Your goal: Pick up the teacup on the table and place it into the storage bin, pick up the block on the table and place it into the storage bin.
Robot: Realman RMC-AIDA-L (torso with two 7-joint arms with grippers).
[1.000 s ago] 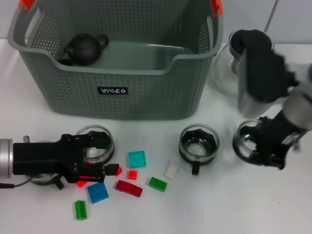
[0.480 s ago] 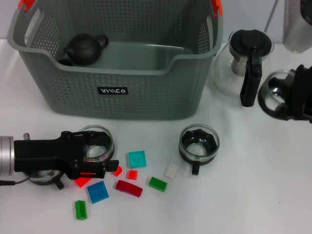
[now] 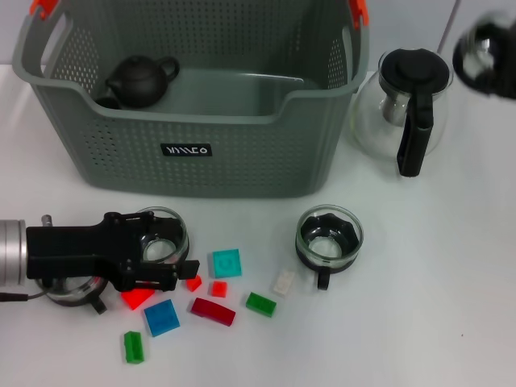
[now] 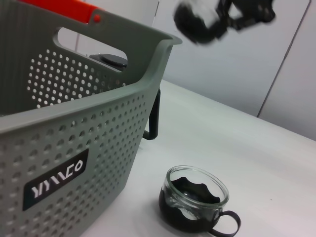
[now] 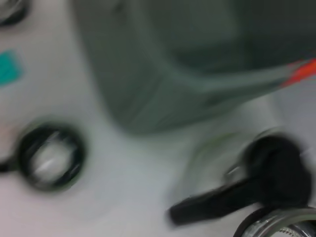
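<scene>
Teacup (image 3: 485,48) rides high beside my storage bin (image 3: 193,121), clamped in right gripper (image 3: 493,58). Left-wrist view: cup (image 4: 197,22) up beyond bin rim; bin lies leftward. Left gripper (image 3: 173,270) near blocks; fingers open.

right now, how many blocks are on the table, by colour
red blocks: 4
green blocks: 2
blue block: 1
teal block: 1
white block: 1
total: 9
</scene>
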